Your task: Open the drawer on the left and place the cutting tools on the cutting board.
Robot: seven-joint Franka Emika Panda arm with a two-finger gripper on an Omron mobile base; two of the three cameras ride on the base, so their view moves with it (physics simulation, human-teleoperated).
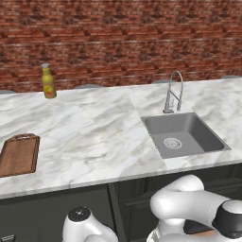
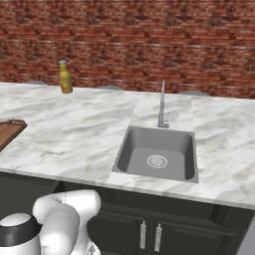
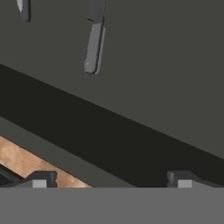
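Fingers (image 3: 112, 179) spread, silver handle (image 3: 93, 48), cutting board (image 1: 19, 154) on counter (image 1: 94, 137)

Marble worktop (image 1: 94, 137) is carrying the cutting board (image 1: 19, 154) at its left edge, lying flat, well apart from the sink (image 1: 184, 135) at right. A yellow bottle (image 1: 47, 82) is standing upright near the brick wall (image 1: 118, 38). The faucet (image 1: 173, 92) is rising behind the sink.

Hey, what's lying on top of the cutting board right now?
Nothing: the cutting board lies bare on the marble counter in the left base view. In the right base view its near end runs past the frame edge.
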